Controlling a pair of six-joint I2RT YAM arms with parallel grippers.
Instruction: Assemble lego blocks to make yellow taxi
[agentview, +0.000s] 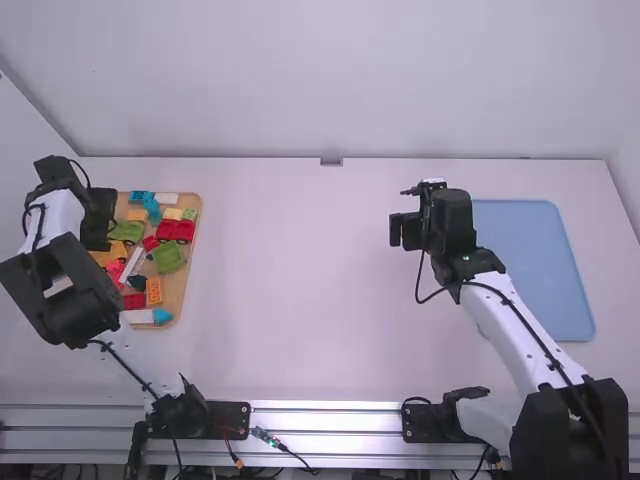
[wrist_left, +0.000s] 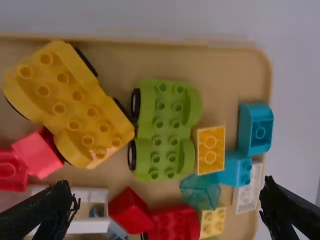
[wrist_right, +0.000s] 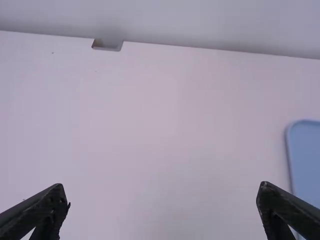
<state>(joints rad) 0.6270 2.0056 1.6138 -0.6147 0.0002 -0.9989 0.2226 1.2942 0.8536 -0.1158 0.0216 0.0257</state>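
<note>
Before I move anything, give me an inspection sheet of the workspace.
Surface: white table, tan tray at left, blue tray at right.
Job's things: yellow wheeled base in the tan tray, nothing stacked on it; yellow block beside the green wheeled base.
Clutter: red wheeled base and mixed-colour blocks share the tan tray.
Left end effector: open, over the tan tray.
Right end effector: open, over the table.
Cables: black ones along both arms; thin wires between the arm bases.
Surroundings: pale wall behind, metal rail at the near edge.
</note>
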